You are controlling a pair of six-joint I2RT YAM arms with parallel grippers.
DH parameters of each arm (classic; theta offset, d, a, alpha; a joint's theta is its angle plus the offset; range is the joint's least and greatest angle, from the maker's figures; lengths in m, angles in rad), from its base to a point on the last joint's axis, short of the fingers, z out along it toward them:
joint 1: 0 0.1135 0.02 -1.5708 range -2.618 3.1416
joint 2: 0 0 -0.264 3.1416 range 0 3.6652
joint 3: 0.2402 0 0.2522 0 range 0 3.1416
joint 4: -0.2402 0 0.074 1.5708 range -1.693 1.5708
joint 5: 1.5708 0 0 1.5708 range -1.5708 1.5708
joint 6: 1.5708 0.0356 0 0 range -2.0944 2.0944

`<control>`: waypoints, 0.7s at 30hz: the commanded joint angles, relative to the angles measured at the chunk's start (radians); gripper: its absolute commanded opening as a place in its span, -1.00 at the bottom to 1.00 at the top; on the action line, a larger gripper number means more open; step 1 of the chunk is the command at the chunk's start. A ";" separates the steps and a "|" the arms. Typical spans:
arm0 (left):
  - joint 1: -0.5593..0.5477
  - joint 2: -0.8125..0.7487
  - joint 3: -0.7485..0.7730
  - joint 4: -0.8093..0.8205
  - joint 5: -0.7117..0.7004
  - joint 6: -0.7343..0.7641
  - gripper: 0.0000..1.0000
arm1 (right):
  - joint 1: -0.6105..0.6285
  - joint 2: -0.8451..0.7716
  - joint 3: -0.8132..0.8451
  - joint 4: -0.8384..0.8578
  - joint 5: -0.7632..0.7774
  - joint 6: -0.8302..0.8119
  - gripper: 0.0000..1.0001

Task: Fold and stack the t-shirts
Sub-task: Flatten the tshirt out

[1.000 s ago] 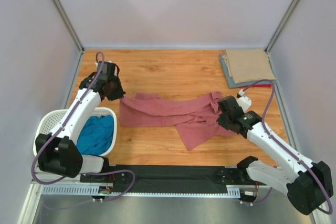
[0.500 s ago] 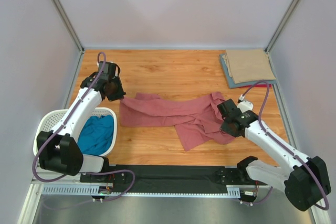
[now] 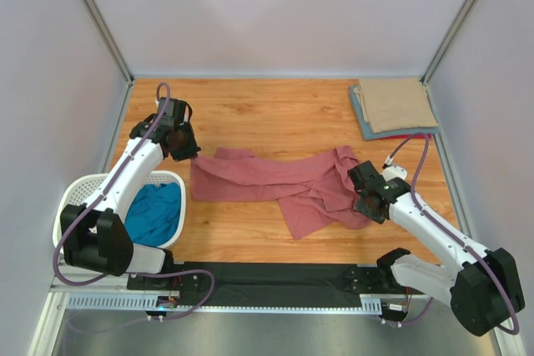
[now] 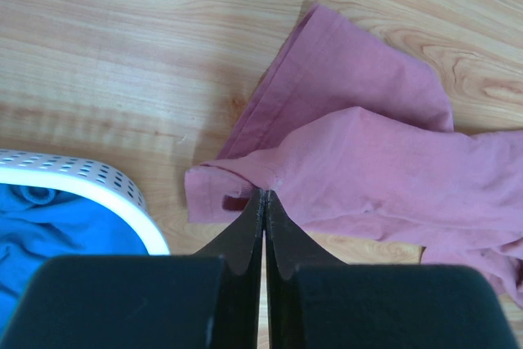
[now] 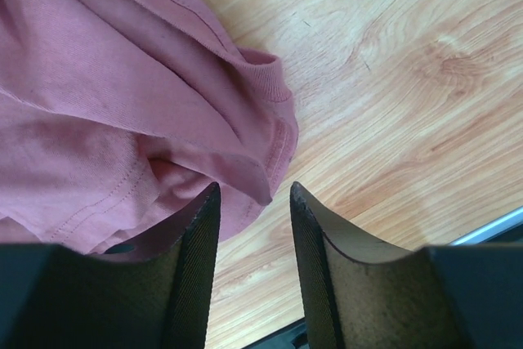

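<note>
Left wrist view: left gripper (image 4: 263,202) pressed together, pinching rose shirt (image 4: 368,161) at its edge, just beside basket (image 4: 98,181); pinched cloth hidden behind tips. Right gripper (image 5: 252,198) spread over rose shirt's ribbed edge, nothing clamped. Teal shirt (image 3: 154,210) partly hidden in basket. Tan shirt (image 3: 396,104) at far right corner, well apart; bare table (image 3: 275,114) beyond.

The right gripper (image 5: 253,194) has opened partway and drawn back toward the near edge of the table (image 3: 275,114), along the rose shirt's (image 3: 267,179) right end.
</note>
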 commanded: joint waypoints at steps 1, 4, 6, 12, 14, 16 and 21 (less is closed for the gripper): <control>0.001 -0.003 0.001 0.009 0.010 0.017 -1.00 | -0.004 -0.004 -0.004 0.008 0.046 0.027 -0.16; 0.001 0.002 0.005 0.009 0.012 0.014 -1.00 | -0.004 -0.001 -0.001 -0.006 0.074 0.041 -0.13; 0.001 0.008 0.008 0.009 0.018 0.009 -1.00 | -0.004 0.001 -0.003 0.005 0.077 0.039 -0.15; 0.001 0.005 0.008 0.017 0.033 0.008 -1.00 | -0.007 0.045 0.028 0.026 0.134 0.027 -0.99; 0.001 0.003 0.010 0.014 0.017 0.009 -1.00 | -0.007 0.036 0.085 -0.016 0.154 0.023 -0.99; 0.001 0.008 0.016 0.012 0.007 0.009 -1.00 | -0.007 -0.007 0.125 -0.040 0.157 0.012 -0.99; 0.000 0.058 0.057 -0.012 0.012 0.014 -1.00 | -0.007 -0.117 0.243 -0.063 0.105 -0.039 -0.99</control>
